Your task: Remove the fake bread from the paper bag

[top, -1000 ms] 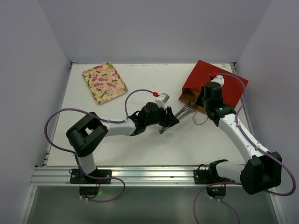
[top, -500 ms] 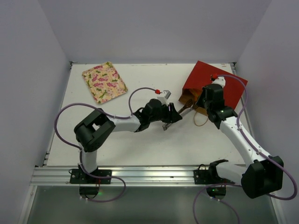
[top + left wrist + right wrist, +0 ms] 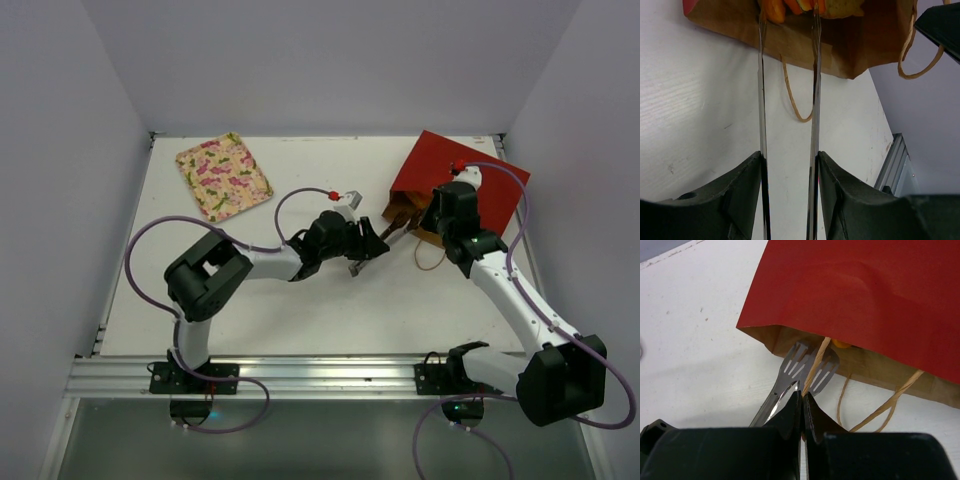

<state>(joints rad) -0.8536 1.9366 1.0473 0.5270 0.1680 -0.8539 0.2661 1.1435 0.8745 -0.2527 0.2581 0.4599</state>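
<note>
Quick update: over the last second our left hand [image 3: 789, 162], clamped around a pair of metal tongs [image 3: 815, 90], has slid toward the paper bag [image 3: 455, 170]. The tong tips went from just short of the bag's mouth to poking into it. The fake bread [image 3: 777, 9] sits just inside that mouth, with orange pieces right at the tips, but we can't tell if anything's pinched yet. Our right hand [image 3: 802, 395] is clenched on one of the bag's cord handles [image 3: 816, 357], same as before. Nothing's out of the bag so far, so we reckon the actual grab comes next.
</note>
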